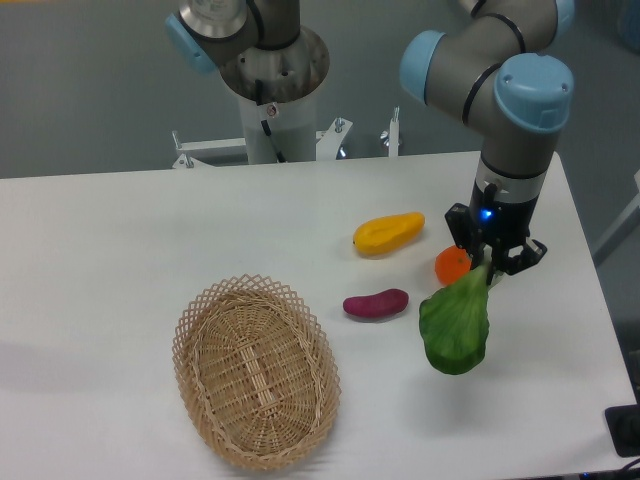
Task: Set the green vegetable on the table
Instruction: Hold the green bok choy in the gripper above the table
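The green vegetable [456,326] is a broad dark-green leaf with a pale stalk. It hangs leaf-down from my gripper [489,268], which is shut on the stalk end. It hangs over the right part of the white table [120,250]; I cannot tell whether the leaf tip touches the surface. The gripper points downward, just right of an orange ball.
A yellow mango-shaped piece [389,233], an orange ball [452,265] and a purple eggplant-like piece [376,303] lie left of the gripper. An oval wicker basket [255,370] stands at the front middle. The arm's base [270,70] is at the back.
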